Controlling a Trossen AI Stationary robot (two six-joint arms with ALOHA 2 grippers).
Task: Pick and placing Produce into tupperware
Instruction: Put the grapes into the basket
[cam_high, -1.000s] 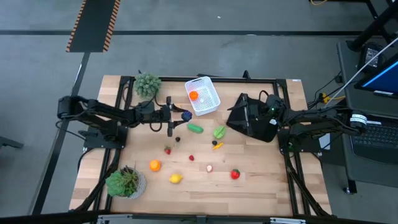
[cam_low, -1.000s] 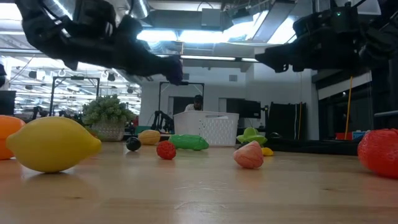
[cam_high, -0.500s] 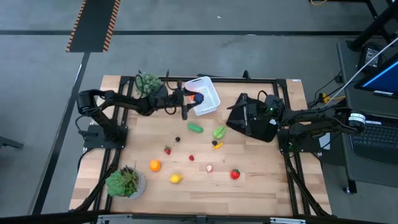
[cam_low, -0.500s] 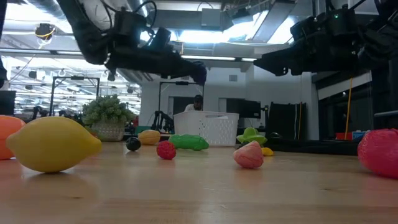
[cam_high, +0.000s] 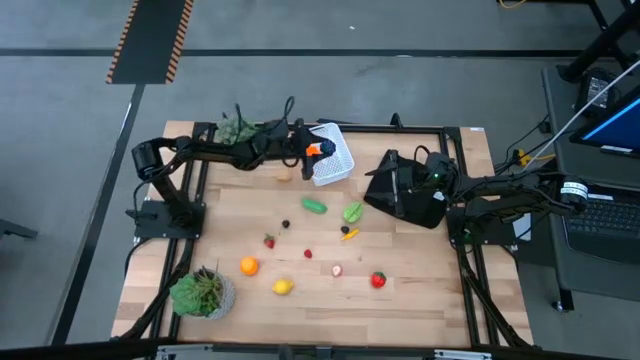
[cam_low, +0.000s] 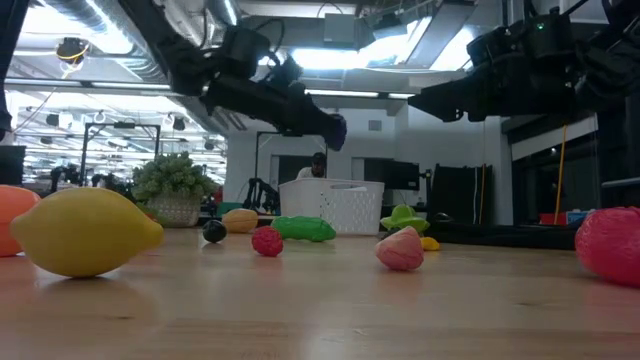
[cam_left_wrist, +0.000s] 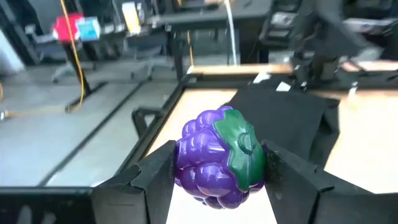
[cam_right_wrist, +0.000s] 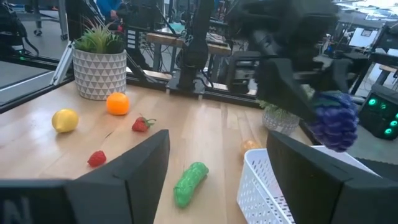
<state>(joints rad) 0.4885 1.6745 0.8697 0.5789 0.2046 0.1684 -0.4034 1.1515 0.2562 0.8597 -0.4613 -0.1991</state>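
Note:
My left gripper (cam_high: 303, 152) is shut on a purple toy grape bunch with a green leaf (cam_left_wrist: 214, 163), one piece of the produce. It hangs over the left rim of the white tupperware (cam_high: 332, 158), which has an orange piece (cam_high: 314, 151) inside. Other produce lies on the table: a green cucumber (cam_high: 314, 206), a green leafy piece (cam_high: 352, 212), a strawberry (cam_high: 269, 241), an orange (cam_high: 248, 265), a lemon (cam_high: 283, 287) and a red fruit (cam_high: 378, 280). My right gripper (cam_right_wrist: 217, 165) waits open at the right, above the black cloth (cam_high: 405, 197). My left gripper pinches the grape bunch by two opposite sides (cam_left_wrist: 182, 163) between its two fingers (cam_left_wrist: 155, 177). The fingers come almost level from the table's left. The bunch is lifted clear, above the tub's rim (cam_low: 330, 185), its green leaf facing the wrist camera.
A potted plant (cam_high: 238, 132) stands at the far left by my left arm, another (cam_high: 203, 292) at the near left corner. A tan piece (cam_high: 285, 176) lies left of the tub. The black cloth covers the table's right part.
My left gripper has carried the grape bunch up a little and toward the table's far edge, from above the middle of the table to the tub's left rim. It has stayed shut on the bunch. My right gripper has kept still.

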